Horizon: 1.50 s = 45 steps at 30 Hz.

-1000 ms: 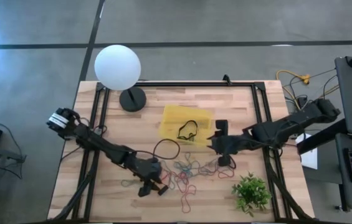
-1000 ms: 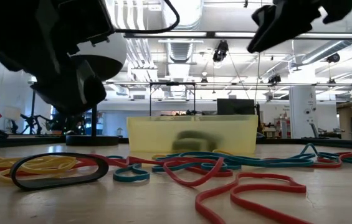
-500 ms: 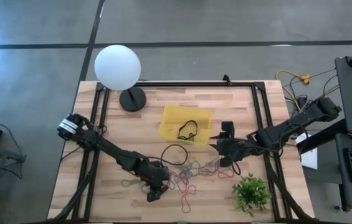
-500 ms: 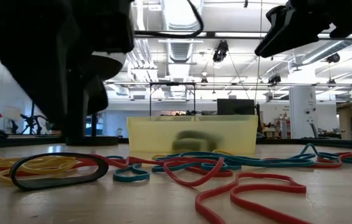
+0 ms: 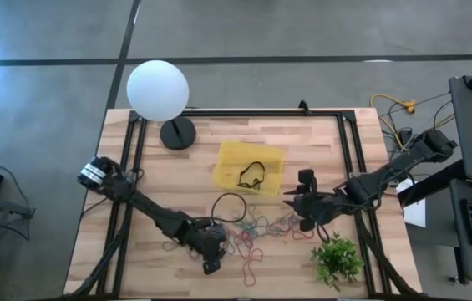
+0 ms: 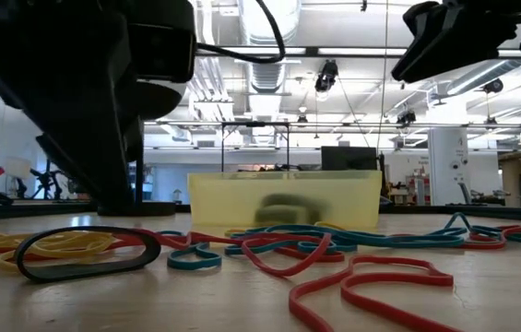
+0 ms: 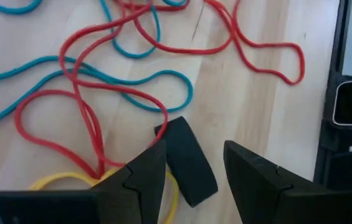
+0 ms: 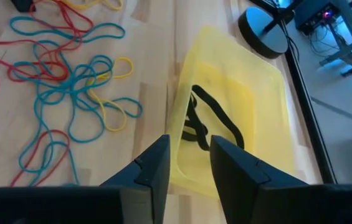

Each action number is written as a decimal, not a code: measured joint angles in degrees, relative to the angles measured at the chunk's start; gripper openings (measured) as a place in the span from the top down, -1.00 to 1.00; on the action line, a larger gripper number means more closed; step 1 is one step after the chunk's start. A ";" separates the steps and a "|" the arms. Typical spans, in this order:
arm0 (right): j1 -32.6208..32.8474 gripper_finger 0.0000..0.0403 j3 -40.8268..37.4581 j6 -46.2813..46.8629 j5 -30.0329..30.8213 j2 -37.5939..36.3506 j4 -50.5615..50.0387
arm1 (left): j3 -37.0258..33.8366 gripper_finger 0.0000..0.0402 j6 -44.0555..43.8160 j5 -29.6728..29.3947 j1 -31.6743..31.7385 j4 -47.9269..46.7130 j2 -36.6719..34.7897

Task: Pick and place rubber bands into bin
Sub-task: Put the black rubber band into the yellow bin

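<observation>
Many coloured rubber bands [image 5: 256,227] lie tangled on the wooden table on the near side of the yellow bin [image 5: 252,155]. One black band [image 8: 216,118] lies inside the bin. My left gripper [image 5: 211,263] is low over the near left part of the pile, open. In the left wrist view its fingers [image 7: 144,177] stand on either side of a short black strip [image 7: 185,162] that is over a yellow band. My right gripper [image 5: 296,205] hovers right of the bin, open and empty; the low view shows it high above the bands [image 6: 288,244]. My left gripper stands astride the black strip [image 7: 176,143], coming from above. One finger [image 7: 154,158] is right beside the strip's edge, and I cannot tell whether it touches. The strip is the top of a black band loop that stands up off the table.
A white globe lamp [image 5: 158,90] with a round black base stands at the far left corner. A small green plant [image 5: 336,257] sits near the right near corner. Black frame rails [image 5: 135,167] run along the table's sides. A black cable loops above the bands [image 5: 227,205].
My left gripper has moved toward the near edge and a little to the right, coming down low over the bands. My right gripper has drawn back from the bin toward the near right. The bands and the bin have stayed where they were.
</observation>
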 joint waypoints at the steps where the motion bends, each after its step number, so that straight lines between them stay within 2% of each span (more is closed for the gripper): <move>1: 0.13 0.51 0.00 -0.03 0.01 0.00 0.00 | 0.06 0.27 -0.38 -0.25 -0.32 0.00 0.00; 10: 0.48 0.50 -0.02 -0.46 0.01 -0.02 -0.42 | 0.20 0.27 -4.44 -5.17 -2.49 -4.26 0.00; 22: 0.48 0.54 -0.24 -0.61 -0.01 -0.02 -1.78 | 2.59 0.27 -7.60 -7.81 -7.38 -4.99 -0.07; 28: 0.48 0.53 -0.31 -0.22 -0.03 -0.02 -1.93 | 3.06 0.27 -10.33 -13.34 -10.11 -5.85 1.25; 35: 0.48 0.56 -0.35 0.01 -0.06 -0.02 -1.85 | 3.46 0.27 -10.40 -13.62 -9.44 -5.55 4.36; 45: 0.48 0.56 -0.35 0.40 -0.08 -0.02 -1.77 | 3.49 0.27 -9.96 -13.67 -8.95 -5.72 4.59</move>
